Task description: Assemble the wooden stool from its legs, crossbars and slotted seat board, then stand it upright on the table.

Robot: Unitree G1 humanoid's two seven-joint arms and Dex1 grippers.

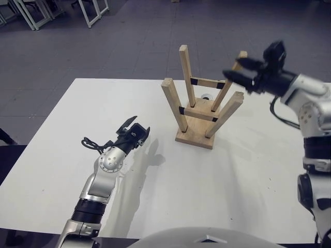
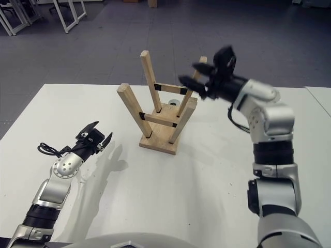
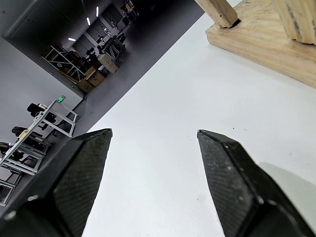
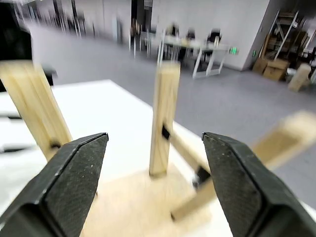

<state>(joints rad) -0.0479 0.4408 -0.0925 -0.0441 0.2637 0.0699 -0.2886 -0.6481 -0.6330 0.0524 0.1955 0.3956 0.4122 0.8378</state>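
Observation:
The wooden stool (image 1: 199,106) rests upside down on the white table (image 1: 155,206), its seat board (image 1: 194,135) flat on the surface and its legs pointing up, joined by crossbars (image 1: 208,82). My right gripper (image 1: 237,66) hovers open just to the right of the upper legs, close to the far right leg; no contact is visible. In the right wrist view a leg (image 4: 164,118) stands between the open fingers (image 4: 74,182), farther off. My left gripper (image 1: 137,127) is open and holds nothing, low over the table left of the stool. The seat board (image 3: 266,39) lies ahead of it.
The table's far edge runs just behind the stool, with grey floor beyond it. Metal frames (image 1: 31,13) stand far back on the floor. A small round mark (image 1: 207,96) lies on the table behind the stool. Bare tabletop spreads in front and to the left.

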